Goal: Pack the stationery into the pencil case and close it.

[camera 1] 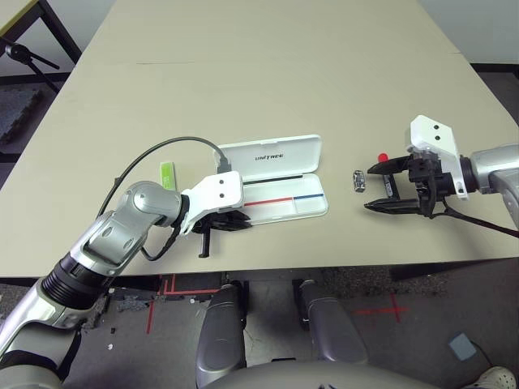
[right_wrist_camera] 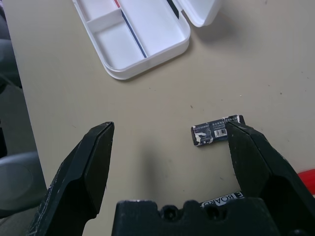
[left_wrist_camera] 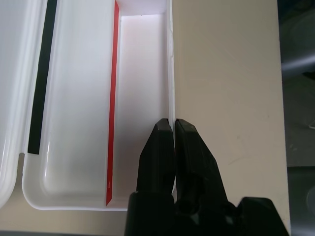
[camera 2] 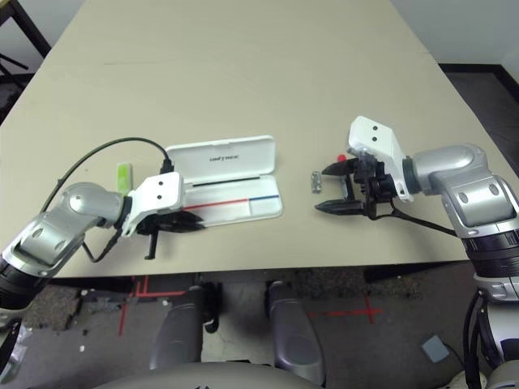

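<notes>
Left eye view: the pencil case (camera 1: 280, 182) lies open at the centre of the bench (camera 1: 259, 89), lid hinged back toward 12 o'clock, its tray showing a red and a blue stripe. The left pincer (camera 1: 231, 220) sits at the tray's 9 o'clock end; the left wrist view shows its fingers (left_wrist_camera: 162, 157) pinched narrow on the tray's near wall. The green stick (camera 1: 168, 174) lies at 9 o'clock of the case, apart from it. The small silver-black piece (camera 1: 358, 181) lies on the bench at 3 o'clock of the case, just beside the right pincer (camera 1: 379, 187), whose fingers stand wide apart with nothing between them. The red marker (camera 1: 383, 156) shows just beyond that pincer's far finger, partly hidden.
</notes>
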You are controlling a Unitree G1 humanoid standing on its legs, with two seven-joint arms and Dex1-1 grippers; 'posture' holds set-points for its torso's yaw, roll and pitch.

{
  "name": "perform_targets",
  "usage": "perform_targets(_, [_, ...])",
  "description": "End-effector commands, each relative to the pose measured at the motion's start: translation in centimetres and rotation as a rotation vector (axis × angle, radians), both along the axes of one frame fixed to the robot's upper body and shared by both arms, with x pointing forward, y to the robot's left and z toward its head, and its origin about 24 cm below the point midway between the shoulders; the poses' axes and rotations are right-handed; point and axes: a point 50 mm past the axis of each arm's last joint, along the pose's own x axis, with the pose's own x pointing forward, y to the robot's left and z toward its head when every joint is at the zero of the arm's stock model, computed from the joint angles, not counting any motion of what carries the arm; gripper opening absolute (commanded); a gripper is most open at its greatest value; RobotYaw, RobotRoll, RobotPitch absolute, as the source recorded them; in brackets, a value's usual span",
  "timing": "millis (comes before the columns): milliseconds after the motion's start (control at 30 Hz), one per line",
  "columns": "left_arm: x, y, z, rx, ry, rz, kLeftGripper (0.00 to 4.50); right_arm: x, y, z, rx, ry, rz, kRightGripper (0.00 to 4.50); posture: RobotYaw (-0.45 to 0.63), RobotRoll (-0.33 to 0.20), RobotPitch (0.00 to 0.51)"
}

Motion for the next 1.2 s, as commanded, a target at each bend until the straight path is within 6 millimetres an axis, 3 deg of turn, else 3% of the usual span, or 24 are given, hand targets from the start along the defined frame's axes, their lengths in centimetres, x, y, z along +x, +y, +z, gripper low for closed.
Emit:
perform_targets(33, [-0.3, 0.1, -0.6, 0.017, 0.018, -0.004, 0.02, 0.0, 0.1, -0.3, -0.021, 0.01, 0.013, 4.5, -0.08, 0.0, 0.212])
perform_targets(67, [-0.3, 0.0, -0.5, 0.009, 0.021, -0.004, 0.29, 0.1, 0.1, -0.3, -0.021, 0.009, 0.011, 4.5, -0.08, 0.0, 0.21])
perform_targets(100, [-0.4, -0.1, -0.5, 0.0, 0.023, 0.0, 0.29, 0.1, 0.0, -0.3, -0.021, 0.007, 0.011, 4.5, -0.08, 0.0, 0.21])
perform_targets(467, [-1.4, -0.5, 1.9, -0.136, 0.079, -0.003, 4.43, 0.4, 0.0, 0.0, 0.011, 0.007, 0.001, 4.5, -0.08, 0.0, 0.197])
perform_targets(700, [-1.9, 0.8, 5.2, -0.264, 0.053, 0.019, 4.47, 0.2, -0.6, 1.1, 0.122, 0.024, -0.055, 4.5, -0.08, 0.0, 0.195])
perform_targets(800, [-1.7, 1.6, 6.3, -0.286, 0.016, 0.059, 4.47, 0.7, -1.5, 2.2, 0.178, -0.05, -0.162, 4.5, -0.08, 0.0, 0.195])
perform_targets(1000, [-1.2, 2.1, 6.4, -0.304, -0.015, 0.097, 4.47, 2.8, -2.4, 3.9, 0.323, -0.184, -0.537, 4.5, -0.11, 0.0, 0.194])
perform_targets(1100, [-0.9, 2.0, 6.3, -0.321, -0.026, 0.101, 4.47, 3.1, -3.6, 3.9, 0.28, -0.128, -0.806, 4.5, -0.13, 0.0, 0.194])
perform_targets(1200, [-0.7, 1.9, 6.5, -0.349, -0.031, 0.102, 4.47, 2.8, -4.3, 4.1, 0.276, -0.101, -0.956, 4.5, -0.13, 0.0, 0.194])
